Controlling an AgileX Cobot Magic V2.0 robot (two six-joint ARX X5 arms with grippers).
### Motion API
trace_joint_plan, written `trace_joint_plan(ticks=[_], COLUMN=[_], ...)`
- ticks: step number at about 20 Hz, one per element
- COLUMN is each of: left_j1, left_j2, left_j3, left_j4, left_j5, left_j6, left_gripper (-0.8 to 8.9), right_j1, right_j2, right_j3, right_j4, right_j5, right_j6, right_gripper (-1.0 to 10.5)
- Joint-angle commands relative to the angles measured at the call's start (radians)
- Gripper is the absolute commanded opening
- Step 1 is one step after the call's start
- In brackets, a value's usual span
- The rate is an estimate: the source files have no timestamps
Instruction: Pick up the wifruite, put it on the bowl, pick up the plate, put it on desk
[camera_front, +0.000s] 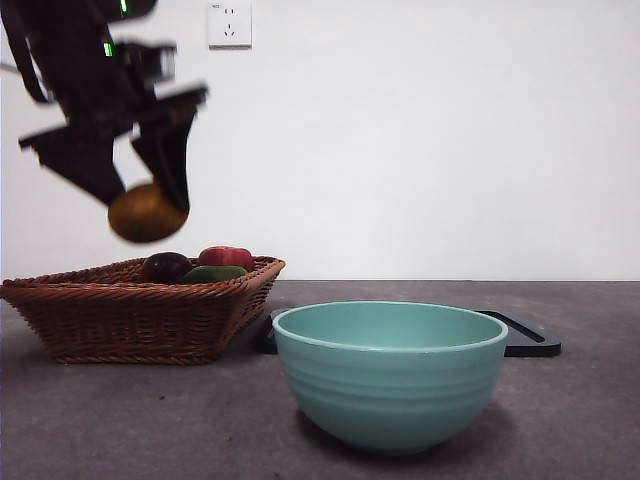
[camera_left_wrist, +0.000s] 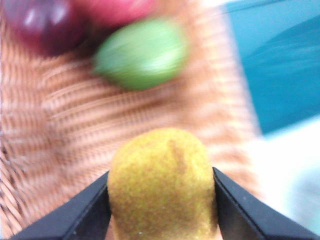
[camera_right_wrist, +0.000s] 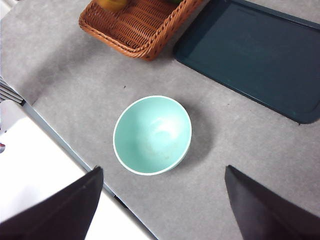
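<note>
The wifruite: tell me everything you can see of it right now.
The wifruite is a small oval fruit with dull, matte yellow-brown skin, finely speckled, with a faint darker streak down one face. The left gripper is shut on it, one black jaw pressed to each side. It hangs in the air above the wicker basket, touching nothing but the jaws, and has not reached the bowl. It looks whole and undented.

The desk (camera_right_wrist: 235, 130) is a flat, dark grey, faintly mottled top. Directly on it stand the empty pale teal bowl (camera_right_wrist: 152, 135), a brown wicker basket (camera_right_wrist: 137, 25) and a flat dark tray (camera_right_wrist: 255, 55). The bowl stands near one desk edge, apart from both; basket and tray lie close together.
</note>
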Motion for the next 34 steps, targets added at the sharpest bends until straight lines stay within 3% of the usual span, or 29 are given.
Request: trace_joint_plan(ticks=[1, 7, 18, 24, 34], left_j1=[-0.043, -0.222, -0.485, -0.557, -0.579], left_j2=[-0.067, -0.167, -0.009, 0.130, 0.290], left_j3=[0.020, 0.020, 0.020, 0.020, 0.020], left_j4=[-0.041, -0.103, -0.035, 0.041, 0.108], left_j5=[0.028, 0.053, 0.053, 0.052, 0.043], left_j6=[0.021, 0.035, 0.054, 0.060, 0.079], left_gripper=[2.13, 2.13, 2.13, 2.13, 2.16], right_j1=[0.006, 0.006, 0.006, 0.006, 0.006], right_j2=[0.007, 0.007, 0.007, 0.007, 0.007], right_j3=[0.019, 0.019, 0.019, 0.019, 0.019], right_j4=[0.010, 0.010, 0.010, 0.010, 0.011], right_j5=[0.004, 0.004, 0.004, 0.004, 0.005], right_j6=[0.007, 0.007, 0.007, 0.007, 0.007], right_gripper=[3.9, 3.9, 3.9, 3.9, 3.9])
